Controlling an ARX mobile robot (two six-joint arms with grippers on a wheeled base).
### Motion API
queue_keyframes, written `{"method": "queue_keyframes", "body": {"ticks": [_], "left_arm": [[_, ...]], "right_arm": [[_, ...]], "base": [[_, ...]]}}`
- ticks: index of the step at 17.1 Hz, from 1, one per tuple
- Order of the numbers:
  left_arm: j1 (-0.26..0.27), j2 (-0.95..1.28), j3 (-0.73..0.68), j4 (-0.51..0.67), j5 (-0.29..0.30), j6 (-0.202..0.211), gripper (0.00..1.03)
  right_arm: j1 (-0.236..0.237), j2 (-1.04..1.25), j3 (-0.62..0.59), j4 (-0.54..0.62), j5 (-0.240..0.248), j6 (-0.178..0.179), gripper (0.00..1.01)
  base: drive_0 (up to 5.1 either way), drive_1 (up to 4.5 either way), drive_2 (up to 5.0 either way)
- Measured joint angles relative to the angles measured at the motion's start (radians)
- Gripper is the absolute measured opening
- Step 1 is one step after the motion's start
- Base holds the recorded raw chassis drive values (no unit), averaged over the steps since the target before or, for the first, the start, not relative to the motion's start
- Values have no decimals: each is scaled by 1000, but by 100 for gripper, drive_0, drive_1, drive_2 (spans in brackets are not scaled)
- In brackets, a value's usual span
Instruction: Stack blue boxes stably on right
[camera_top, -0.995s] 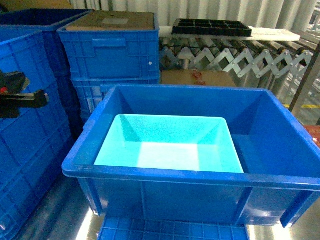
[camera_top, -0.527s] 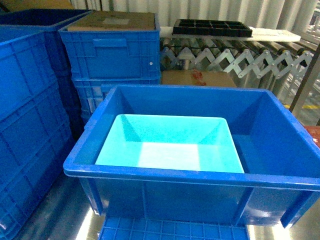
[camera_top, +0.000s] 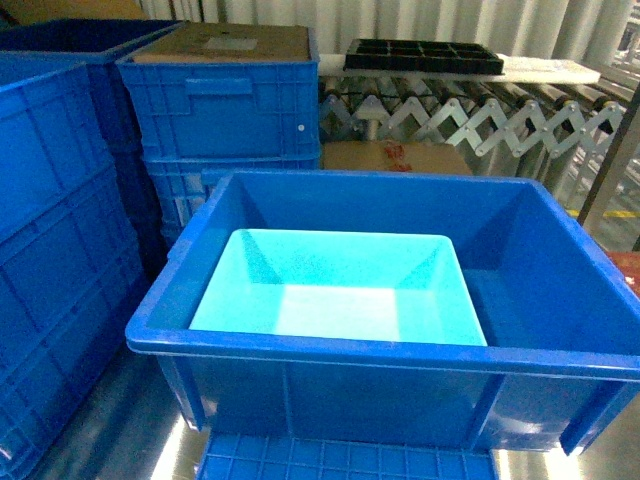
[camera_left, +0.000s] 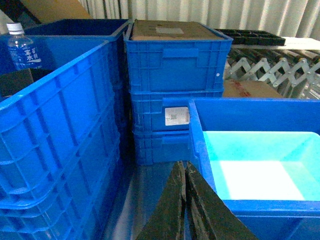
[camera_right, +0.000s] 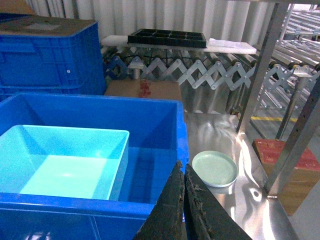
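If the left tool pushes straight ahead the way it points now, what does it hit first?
Most likely the stacked blue crates straight ahead of the shut left tool, passing left of the big blue bin holding the turquoise tub. Depth is hard to judge, so it may scrape that bin's corner first.

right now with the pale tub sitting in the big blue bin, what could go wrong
1. The pale turquoise plastic tub sits pushed to the left inside the larger royal-blue plastic bin, leaving a bare gap on the right, so it may slide when moved.
2. A pale green round plate lies just right of the bin; a lowering right gripper might hit it.
3. Stacked blue ribbed crates crowd the left gripper.
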Motion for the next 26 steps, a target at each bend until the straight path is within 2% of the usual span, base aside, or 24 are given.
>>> {"method": "queue_keyframes", "body": {"ticks": [8, 22, 23, 24, 26], "left_arm": [[0, -381, -6, -349, 0, 0, 2], [0, -600, -6, -568, 0, 0, 2], [0, -671, -6, -674, 0, 0, 2], [0, -739, -6, -750, -3, -1, 2], [0, -756, -6, -742, 2, -1, 2]], "right_arm": [[0, -379, -6, -347, 0, 0, 2], [0, -602, -6, -577, 0, 0, 2], [0, -678, -5, -697, -2, 0, 2], [0, -744, -5, -736, 0, 0, 2], [0, -757, -5, -734, 1, 1, 2]], "base": [[0, 0, 0], [0, 0, 0], [0, 0, 0], [0, 0, 0], [0, 0, 0]]}}
